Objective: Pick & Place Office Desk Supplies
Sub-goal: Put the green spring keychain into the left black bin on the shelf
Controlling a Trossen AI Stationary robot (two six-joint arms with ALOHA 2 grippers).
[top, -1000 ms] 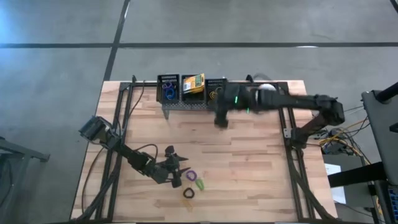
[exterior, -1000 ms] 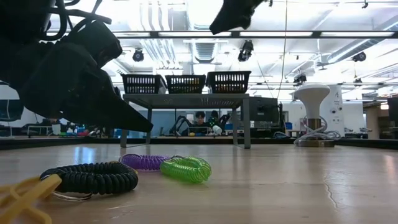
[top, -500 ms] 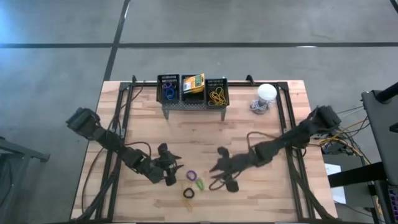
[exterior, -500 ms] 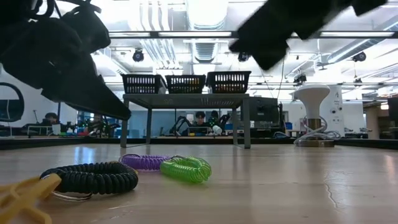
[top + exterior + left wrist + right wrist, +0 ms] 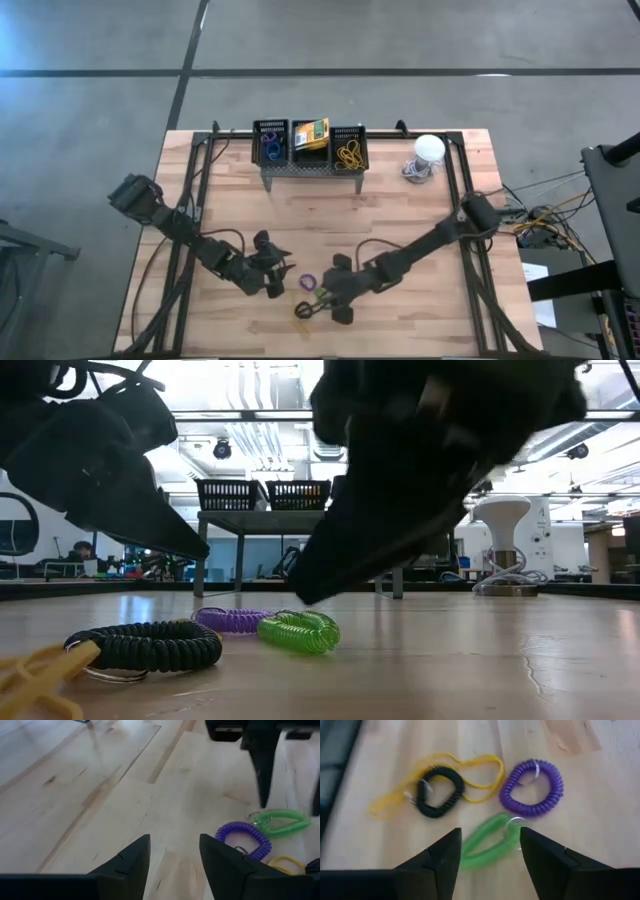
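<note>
Wooden surface work looks partly done: 3 baskets on the stand already hold supplies, while the right end effector, fingers apart and empty, hovers over the green loop beside purple loop and black loop, left end effector spread nearby.

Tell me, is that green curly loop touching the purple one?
Cannot tell. The low view shows the green loop overlapping the purple loop; the right wrist view blurs the green one where they meet.
</note>
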